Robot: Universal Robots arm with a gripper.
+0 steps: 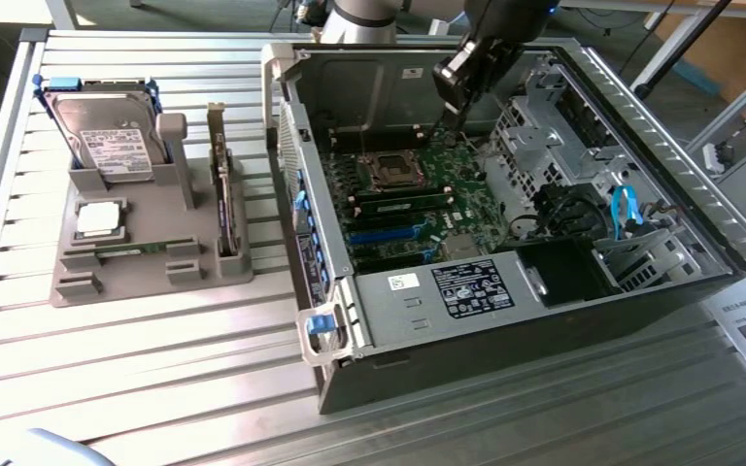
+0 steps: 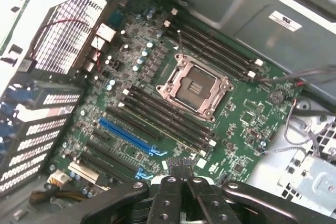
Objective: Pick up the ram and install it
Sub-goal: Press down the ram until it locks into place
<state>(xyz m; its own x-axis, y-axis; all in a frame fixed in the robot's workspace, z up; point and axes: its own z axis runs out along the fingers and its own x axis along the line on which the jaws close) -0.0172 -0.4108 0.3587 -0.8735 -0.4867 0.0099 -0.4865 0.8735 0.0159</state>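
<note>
Pincer (image 1: 453, 105) hangs clenched over the far end of the motherboard (image 1: 457, 225) inside the open PC case (image 1: 567, 325), nothing gripped that I can see; in the wrist view the fingers (image 2: 168, 195) sit pressed together w/ no stick between them. The ram (image 1: 402, 202) shows as a thin green strip, though I can't tell if it's seated and latched in a slot.

Handling, my guess: light, stiff, thin board, fragile at chips & contact edge, bare PCB a bit slick. Best held by the long flat faces near the middle, or pushed on the top edge, evenly at both ends, never twisted.

Room is tight: slots packed close, socket right beside, case walls and drive cage on the exterior view's right, loose cables nearby. Case stands on a ribbed aluminium table (image 1: 152, 379); at the exterior view's left a grey parts holder (image 1: 88, 277) carries a hard drive (image 1: 112, 136), well apart from the case
</note>
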